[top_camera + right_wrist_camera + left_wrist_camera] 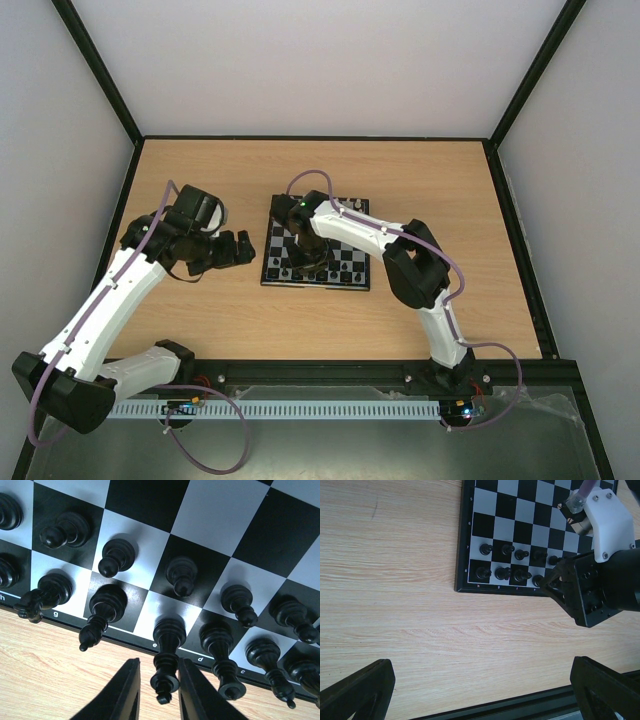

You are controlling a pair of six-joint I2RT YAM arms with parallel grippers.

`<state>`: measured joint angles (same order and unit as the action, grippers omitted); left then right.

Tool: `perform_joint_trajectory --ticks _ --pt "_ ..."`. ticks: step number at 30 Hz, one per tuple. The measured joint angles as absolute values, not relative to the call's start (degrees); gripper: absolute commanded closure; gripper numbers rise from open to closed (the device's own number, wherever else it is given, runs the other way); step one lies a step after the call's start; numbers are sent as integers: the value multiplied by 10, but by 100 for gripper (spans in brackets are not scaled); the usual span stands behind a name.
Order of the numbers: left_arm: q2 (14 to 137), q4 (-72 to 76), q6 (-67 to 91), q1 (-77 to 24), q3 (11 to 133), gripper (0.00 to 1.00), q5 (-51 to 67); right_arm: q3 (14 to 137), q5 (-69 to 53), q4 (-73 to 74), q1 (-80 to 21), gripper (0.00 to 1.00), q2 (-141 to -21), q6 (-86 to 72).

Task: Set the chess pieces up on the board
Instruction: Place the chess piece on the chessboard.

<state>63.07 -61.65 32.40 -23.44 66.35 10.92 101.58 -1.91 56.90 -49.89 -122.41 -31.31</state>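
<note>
- Right pincer [157,680] is hanging low at the board's [220,510] lettered edge, jaws standing narrowly apart around the black king's [168,630] head; I am seeing a sliver of gap, so no grip.
- Black chess pieces [115,555] are crowding both sides, leaving little room.
- Left pincer [480,680] is hovering wide open, holding nothing, over the tabletop [395,605] beside the board's corner.

Light wood table [300,320], plain white walls [320,60] all round, black frame [100,72] at the corners, black rail [320,371] along the near edge. Lighting's soft, even.
</note>
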Motion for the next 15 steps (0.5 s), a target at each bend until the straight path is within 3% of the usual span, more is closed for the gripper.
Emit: perform_joint_trajectory --ticks 11,15 --pt "631 -617 324 -234 663 1 109 1016 -28 567 -499 83 -1227 -311" --pt "631 -616 324 -234 663 1 109 1016 -28 566 -498 75 -1227 -310"
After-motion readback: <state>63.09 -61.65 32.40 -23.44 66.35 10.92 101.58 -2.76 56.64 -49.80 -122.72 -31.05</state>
